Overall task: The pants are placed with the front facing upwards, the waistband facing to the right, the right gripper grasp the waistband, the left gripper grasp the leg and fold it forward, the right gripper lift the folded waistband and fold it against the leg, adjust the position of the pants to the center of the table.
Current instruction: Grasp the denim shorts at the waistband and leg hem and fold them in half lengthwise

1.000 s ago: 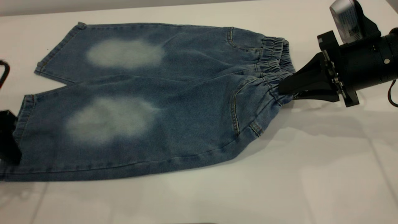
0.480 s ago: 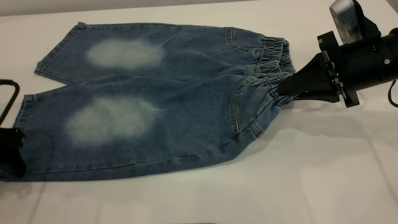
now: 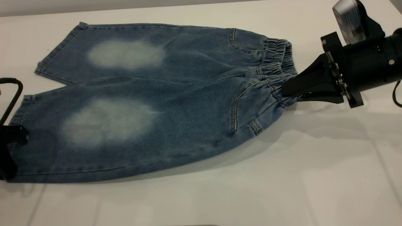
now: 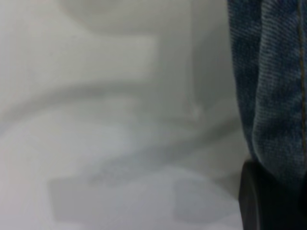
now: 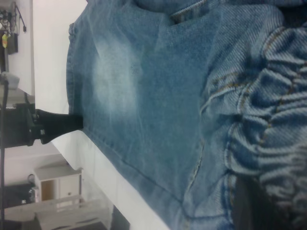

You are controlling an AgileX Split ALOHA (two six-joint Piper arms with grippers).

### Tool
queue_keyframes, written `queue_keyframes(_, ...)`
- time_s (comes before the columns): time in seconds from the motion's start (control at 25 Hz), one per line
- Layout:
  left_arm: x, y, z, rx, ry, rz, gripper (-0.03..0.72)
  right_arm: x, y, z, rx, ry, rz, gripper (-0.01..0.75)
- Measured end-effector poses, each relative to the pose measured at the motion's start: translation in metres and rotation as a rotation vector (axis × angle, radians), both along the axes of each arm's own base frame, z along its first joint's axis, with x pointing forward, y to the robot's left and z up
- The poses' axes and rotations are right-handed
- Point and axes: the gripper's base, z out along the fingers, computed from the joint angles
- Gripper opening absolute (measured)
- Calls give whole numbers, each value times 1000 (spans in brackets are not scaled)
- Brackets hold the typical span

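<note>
Pants (image 3: 150, 103) lie flat and unfolded; my right gripper (image 3: 290, 89) is clamped on the waistband (image 3: 278, 62), left gripper (image 3: 9, 150) pinches the near leg hem, both folds left.

The near edge of the pants (image 3: 150, 125) now lifts off the table (image 3: 282, 175), casting a wider shadow, and the near pocket seam shifts leftward. At the leg hem, the left gripper (image 3: 9, 150) sits lower, now closed on the cloth.
</note>
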Motion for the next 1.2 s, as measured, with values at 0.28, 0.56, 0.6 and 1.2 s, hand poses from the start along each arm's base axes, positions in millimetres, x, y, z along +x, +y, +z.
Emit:
queue_keyframes(0.28,-9,-19,45,-48,-4,-49,53,-19,-2,40,-31,-79,-14,40)
queue_keyframes(0.56,-21,-43,120,-75,-257,-140,53,-43,-15,67,-52,-111,-79,40)
queue_keyframes(0.6,-20,-43,129,-73,-294,-145,53,-43,-16,66,-63,-108,-87,40)
queue_keyframes(1.2,105,-48,150,-34,-398,-196,53,2,-44,68,-341,-155,-350,40)
